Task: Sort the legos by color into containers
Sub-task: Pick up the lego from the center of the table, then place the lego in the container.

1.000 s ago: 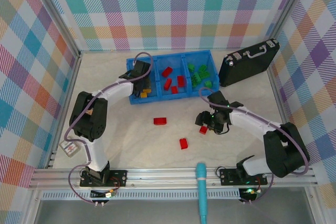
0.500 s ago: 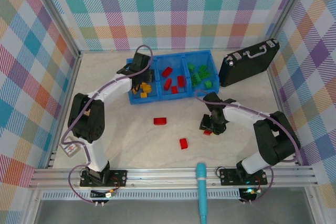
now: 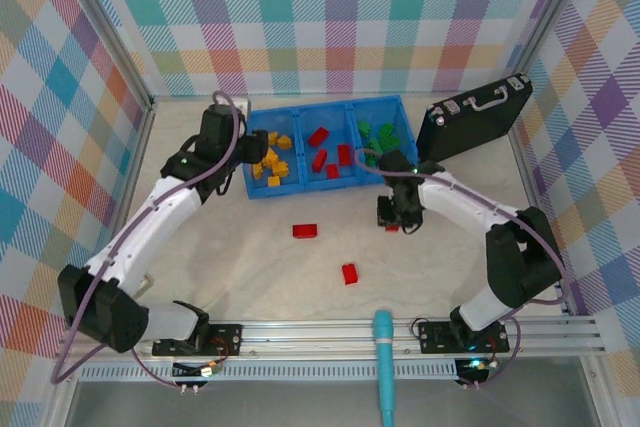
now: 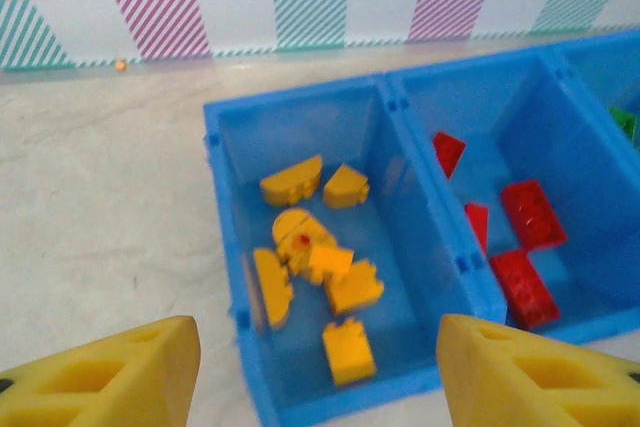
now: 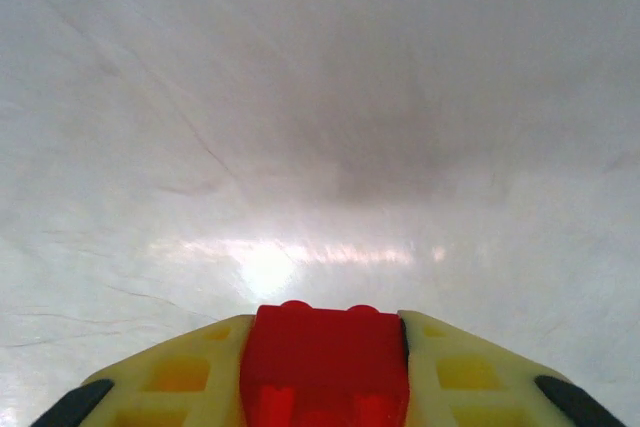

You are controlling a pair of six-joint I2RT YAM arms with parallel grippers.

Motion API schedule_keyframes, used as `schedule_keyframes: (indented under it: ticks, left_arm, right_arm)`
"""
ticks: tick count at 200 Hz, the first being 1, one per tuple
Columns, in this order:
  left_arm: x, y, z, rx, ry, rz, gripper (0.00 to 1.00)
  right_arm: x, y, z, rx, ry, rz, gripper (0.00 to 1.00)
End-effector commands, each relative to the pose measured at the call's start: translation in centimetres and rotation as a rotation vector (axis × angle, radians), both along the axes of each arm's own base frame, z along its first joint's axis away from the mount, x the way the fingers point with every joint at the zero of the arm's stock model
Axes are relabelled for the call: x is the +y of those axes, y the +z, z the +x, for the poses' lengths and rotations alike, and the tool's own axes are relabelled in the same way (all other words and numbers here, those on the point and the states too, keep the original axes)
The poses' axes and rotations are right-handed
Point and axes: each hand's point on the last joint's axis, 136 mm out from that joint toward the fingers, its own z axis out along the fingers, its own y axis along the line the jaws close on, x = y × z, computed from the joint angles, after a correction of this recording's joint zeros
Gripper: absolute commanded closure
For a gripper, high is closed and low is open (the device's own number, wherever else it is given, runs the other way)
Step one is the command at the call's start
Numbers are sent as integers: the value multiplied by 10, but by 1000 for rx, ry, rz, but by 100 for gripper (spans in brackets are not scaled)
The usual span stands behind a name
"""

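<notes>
Left claw [image 4: 318, 372]: jaws stand well apart with nothing between them, poised above the left wall of the yellow compartment of the blue bin [image 3: 300, 191]. The yellow legos [image 4: 310, 257] lie loose in that compartment.

Right claw [image 3: 395, 219]: closed on one red lego [image 5: 323, 362], pinched between both fingers with a stud row facing forward. It sits low over the bench [image 3: 230, 267], just in front of the bin, by the right compartment. The piece is clear of the bench.

Contents noted: red legos in the middle compartment [image 4: 525, 247], green legos in the right one [image 3: 380, 137]. Two loose red legos are still on the bench, one [image 3: 305, 231] near the bin front and one [image 3: 349, 273] nearer the arm bases, well apart from each other. A black case [image 3: 475, 127] stands to the right of the bin and plays no part.

Handling, as a judgement: the pieces are light, rigid and not fragile, with smooth plastic faces that can slip or twist if pinched off-centre. Best hold is across the two flat long sides, centred, as the held piece appears to be taken; the studded top gives poor seating. The loose pieces lie flat with open space around them, so a straight-down approach should serve
</notes>
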Motion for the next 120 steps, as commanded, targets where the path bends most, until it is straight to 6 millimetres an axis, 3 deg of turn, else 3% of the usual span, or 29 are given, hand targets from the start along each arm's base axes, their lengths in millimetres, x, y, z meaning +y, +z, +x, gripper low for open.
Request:
schedule_keyframes:
  ticks: [1,26,53,90,120]
  left_arm:
    - [19,-22,-30,90,10,90,34]
    - [30,-20,-52,90,-3,120,31]
    - [31,0,-62,51,-43,124,28]
    - [29,16,-68,38,-105,162,28]
    - [27,15,-71,15,-121,139,25]
  right_arm:
    - [0,55,34,-172,182,-91,73]
    - [25,101,84,-371,329,-93,73]
    - [58,130,130,-548,415,-44,73]
    - [98,139,168,-675,526,6,74]
    - [122,131,175,-704,613,66,72]
